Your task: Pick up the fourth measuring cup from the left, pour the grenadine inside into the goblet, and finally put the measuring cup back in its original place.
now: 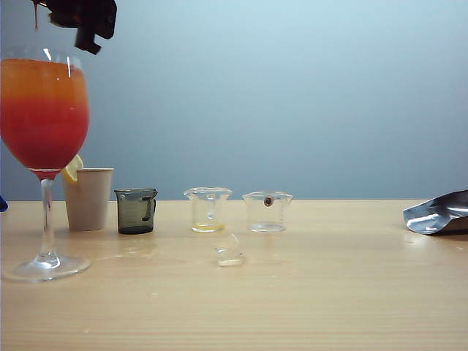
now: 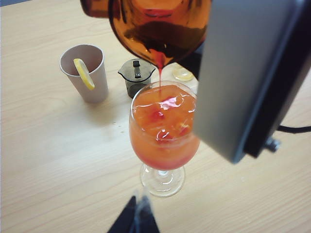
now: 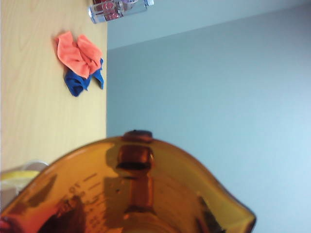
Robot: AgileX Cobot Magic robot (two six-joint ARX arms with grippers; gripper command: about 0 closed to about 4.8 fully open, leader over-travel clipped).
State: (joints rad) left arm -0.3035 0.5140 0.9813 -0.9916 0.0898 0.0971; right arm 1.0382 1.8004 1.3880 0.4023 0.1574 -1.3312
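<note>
The fourth measuring cup (image 2: 155, 24), amber and translucent, hangs tipped over the goblet (image 2: 163, 145) with its spout down. A thin stream of dark red grenadine (image 2: 160, 73) runs from the spout into the orange drink. My right gripper (image 1: 80, 18) is shut on the cup above the goblet (image 1: 44, 110), whose lower half has turned red. In the right wrist view the cup (image 3: 136, 184) fills the foreground and hides the fingers. My left gripper (image 2: 137, 216) hovers near the goblet, well above the table, shut, holding nothing.
A white paper cup (image 1: 88, 199) with a lemon slice stands behind the goblet. Beside it are a smoky grey cup (image 1: 136, 210) and two clear cups (image 1: 208, 210) (image 1: 268, 212). A small clear piece (image 1: 229, 252) lies in front. A silver pouch (image 1: 439, 212) lies far right. Orange and blue cloths (image 3: 80, 63) lie bunched together.
</note>
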